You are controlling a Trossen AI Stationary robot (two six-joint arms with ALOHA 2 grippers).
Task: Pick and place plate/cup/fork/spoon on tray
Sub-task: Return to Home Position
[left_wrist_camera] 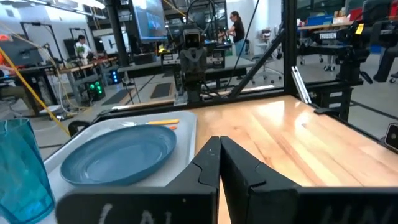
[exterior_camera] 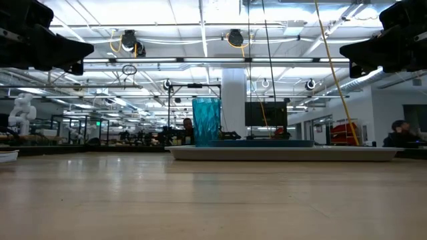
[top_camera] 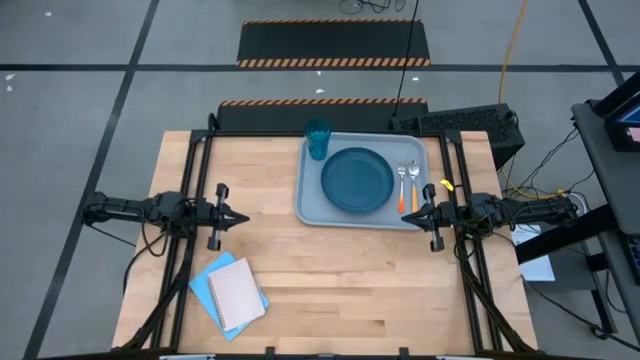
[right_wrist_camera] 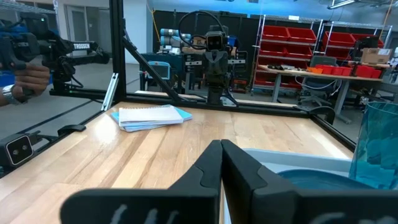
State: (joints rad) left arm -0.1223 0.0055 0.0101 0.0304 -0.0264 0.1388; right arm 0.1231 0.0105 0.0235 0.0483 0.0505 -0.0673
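Observation:
The grey-blue tray (top_camera: 312, 205) lies on the table's far right part. The dark teal plate (top_camera: 357, 180) lies in its middle. The teal cup (top_camera: 318, 140) stands upright in the tray's far left corner. The fork (top_camera: 404, 187) and the spoon (top_camera: 414, 185) lie side by side on the tray to the right of the plate. My left gripper (top_camera: 244, 216) is shut and empty over the table's left side. My right gripper (top_camera: 405, 214) is shut and empty above the tray's near right corner.
A white notebook on a blue one (top_camera: 232, 292) lies on the table near its front left. Dark frame bars (top_camera: 196, 180) run along both sides of the table. Bare wood lies between the two grippers and toward the front.

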